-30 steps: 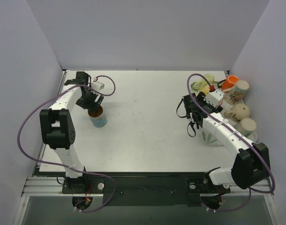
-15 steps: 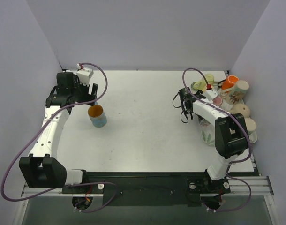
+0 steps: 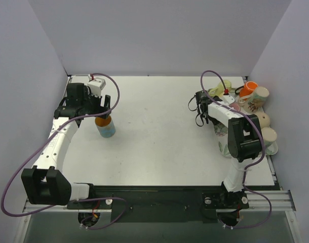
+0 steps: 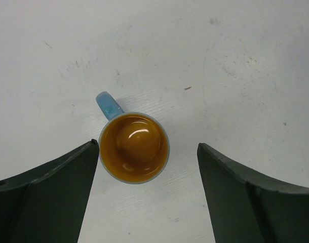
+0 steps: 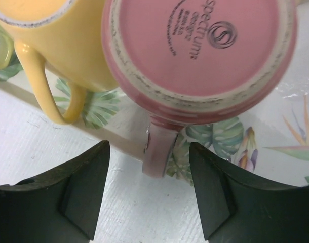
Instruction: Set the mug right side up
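A blue mug [image 3: 107, 128] with an orange inside stands upright on the white table, mouth up. In the left wrist view, the mug [image 4: 134, 148] has its handle pointing away. My left gripper [image 3: 100, 112] hovers over it, open and empty [image 4: 147, 146], and the mug sits close to the left finger [image 4: 53, 192]. A pink mug [image 5: 200, 45] stands upside down, base up, its handle [image 5: 159, 152] toward me, on a leaf-print mat. My right gripper [image 3: 204, 105] is open [image 5: 148, 147], with the handle between its fingers and not gripped.
A yellow mug [image 5: 53, 30] stands next to the pink one. An orange mug [image 3: 249, 87], a patterned cream mug [image 3: 258, 96] and beige mugs [image 3: 261, 120] are piled at the table's right edge on the floral mat [image 3: 224, 147]. Grey walls enclose the table.
My left gripper has pulled off the blue mug, which stays upright, and now hovers over it, open. My right gripper has moved slightly forward, up to the pink mug's handle.
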`<state>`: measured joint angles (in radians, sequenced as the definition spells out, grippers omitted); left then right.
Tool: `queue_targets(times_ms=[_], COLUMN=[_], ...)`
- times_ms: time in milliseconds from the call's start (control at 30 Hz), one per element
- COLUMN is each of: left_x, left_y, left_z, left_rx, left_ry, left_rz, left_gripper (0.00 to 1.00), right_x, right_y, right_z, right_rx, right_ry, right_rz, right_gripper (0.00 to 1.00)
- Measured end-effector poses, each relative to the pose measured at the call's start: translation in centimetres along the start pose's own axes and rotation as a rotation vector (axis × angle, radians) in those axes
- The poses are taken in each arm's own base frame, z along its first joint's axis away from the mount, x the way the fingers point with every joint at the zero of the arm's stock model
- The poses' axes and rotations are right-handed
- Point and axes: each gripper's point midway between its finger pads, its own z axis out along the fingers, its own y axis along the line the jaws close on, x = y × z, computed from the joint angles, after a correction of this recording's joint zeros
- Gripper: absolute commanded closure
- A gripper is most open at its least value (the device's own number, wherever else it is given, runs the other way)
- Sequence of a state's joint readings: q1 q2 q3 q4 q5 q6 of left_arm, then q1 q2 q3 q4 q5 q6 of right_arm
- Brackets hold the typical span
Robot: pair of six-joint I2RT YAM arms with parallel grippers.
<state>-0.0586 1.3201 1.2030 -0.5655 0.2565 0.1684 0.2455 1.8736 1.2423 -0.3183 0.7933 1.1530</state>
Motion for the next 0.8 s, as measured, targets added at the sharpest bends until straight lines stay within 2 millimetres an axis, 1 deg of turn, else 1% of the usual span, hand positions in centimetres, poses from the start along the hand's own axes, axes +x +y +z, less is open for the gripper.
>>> queue_targets(times_ms=[33, 67, 133, 167, 200, 367, 433, 500, 567, 633, 700, 800], left_x=[-0.1, -0.2, -0.2, -0.3, -0.3, -0.3, -0.3, -0.3, -0.3, -0.4, -0.4, -0.5], left_y=[-0.1, -0.2, -0.4, -0.5, -0.5, -0.5, -0.7, -1.0, -1.5, -2.5, -3.8, -6.5], left_z=[0.0, -0.1, -0.2, -0.2, -0.2, -0.2, -0.1, -0.1, 0.0, 0.1, 0.2, 0.3], left_rx=[0.004, 0.008, 0.014, 0.014, 0.015, 0.016, 0.019, 0.027, 0.041, 0.065, 0.103, 0.185], left_ry=[-0.003, -0.006, -0.010, -0.011, -0.011, -0.011, -0.010, -0.010, -0.009, -0.008, -0.009, -0.017], left_rz=[0.001, 0.003, 0.006, 0.006, 0.006, 0.008, 0.011, 0.019, 0.036, 0.064, 0.095, 0.170], left_gripper=[0.11, 0.11, 0.11, 0.11, 0.11, 0.11, 0.11, 0.11, 0.11, 0.11, 0.11, 0.11], right_x=[0.2, 0.4, 0.8, 1.0, 1.1, 0.8, 0.9, 1.0, 1.0, 0.7, -0.2, -2.1], right_y=[0.1, 0.3, 0.4, 0.4, 0.4, 0.8, 0.2, -0.5, -1.7, -2.8, -3.3, -3.4], right_z=[0.2, 0.4, 0.7, 0.8, 0.8, 1.3, 1.2, 0.6, -0.3, -1.8, -3.5, -6.1], right_rx=[0.002, 0.001, 0.004, 0.005, 0.004, -0.020, -0.036, -0.061, -0.090, -0.139, -0.206, -0.316], right_ry=[0.008, 0.016, 0.028, 0.033, 0.039, 0.045, 0.052, 0.066, 0.090, 0.120, 0.135, 0.140], right_rz=[0.000, -0.001, -0.004, -0.005, -0.007, 0.042, 0.052, 0.052, 0.042, 0.036, 0.046, 0.076], right_gripper=[0.49, 0.52, 0.67, 0.93, 1.00, 1.00, 1.00, 1.00, 1.00, 1.00, 1.00, 1.00])
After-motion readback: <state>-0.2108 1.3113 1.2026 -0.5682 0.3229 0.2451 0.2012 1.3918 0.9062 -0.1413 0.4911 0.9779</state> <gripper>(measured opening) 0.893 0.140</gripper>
